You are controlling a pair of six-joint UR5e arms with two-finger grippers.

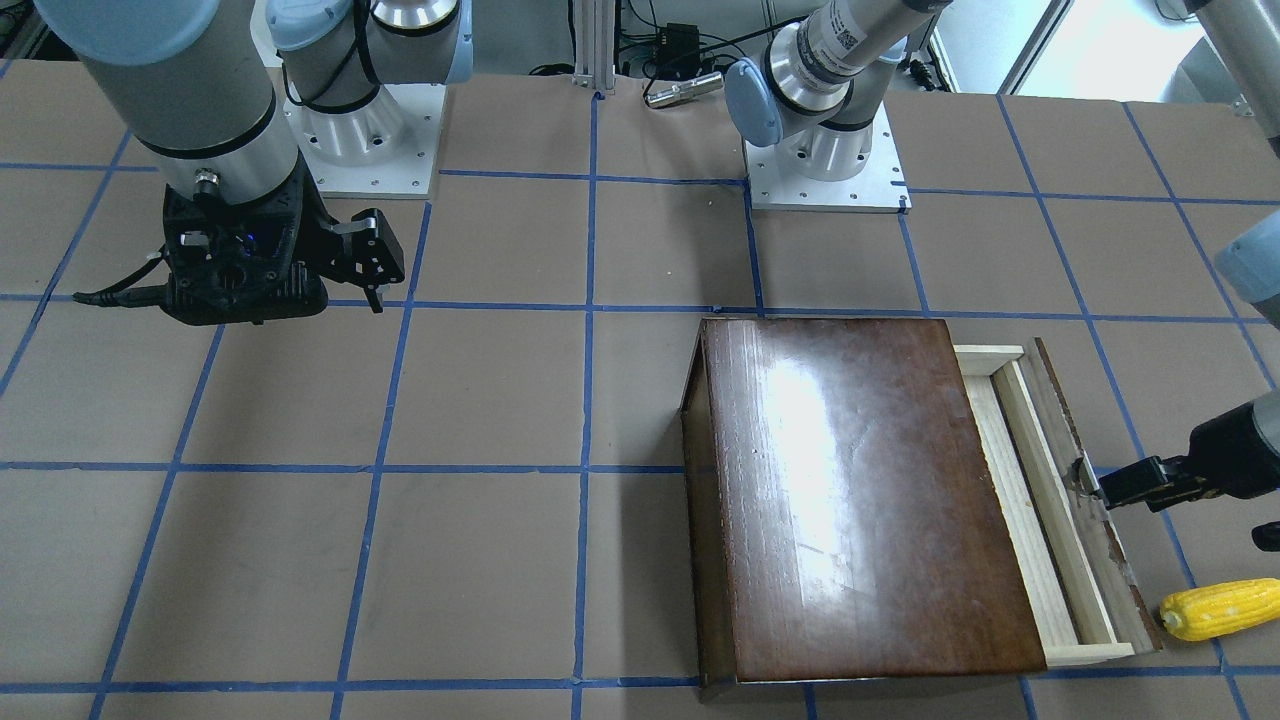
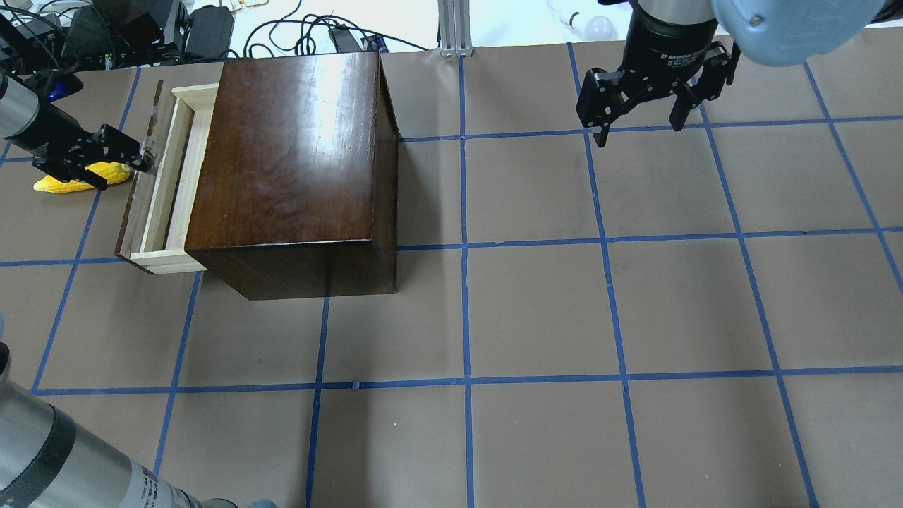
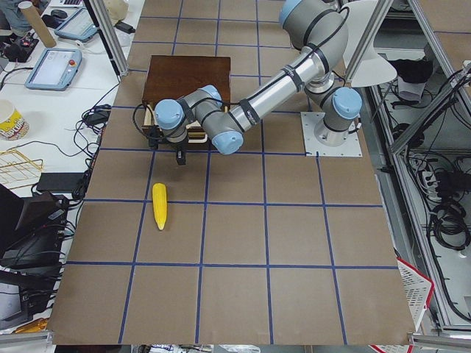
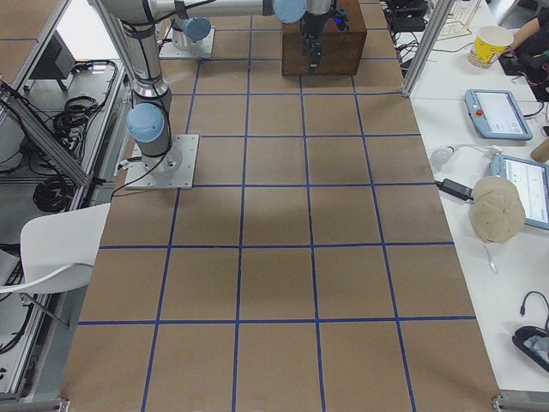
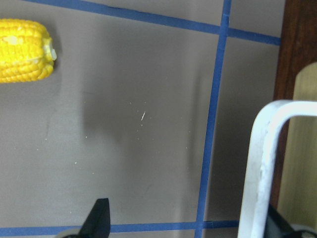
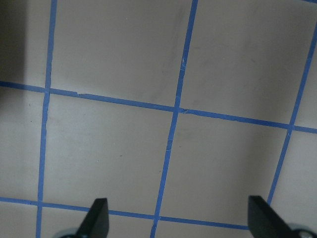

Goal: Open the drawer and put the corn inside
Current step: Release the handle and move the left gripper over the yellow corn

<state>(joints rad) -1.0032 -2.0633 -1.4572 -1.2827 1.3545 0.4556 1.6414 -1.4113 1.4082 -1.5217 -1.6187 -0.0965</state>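
The glossy dark-brown cabinet (image 1: 860,500) (image 2: 289,155) stands on the table. Its drawer (image 1: 1040,520) (image 2: 166,183) is pulled partly out, with the pale wood tray showing and nothing in it. My left gripper (image 1: 1095,490) (image 2: 123,169) (image 5: 188,225) is open at the drawer's front panel, and the metal handle (image 5: 260,163) sits between its fingers, close to one of them. The yellow corn (image 1: 1220,608) (image 2: 77,180) (image 5: 25,49) (image 3: 160,206) lies on the table just beyond the drawer front. My right gripper (image 2: 640,134) (image 6: 178,220) is open and empty, above bare table far from the cabinet.
The arm bases (image 1: 365,140) (image 1: 825,160) stand at the robot's side of the table. Cables and power supplies (image 2: 141,28) lie past the far edge behind the cabinet. Side benches hold tablets (image 4: 497,112) and a cup (image 4: 489,43).
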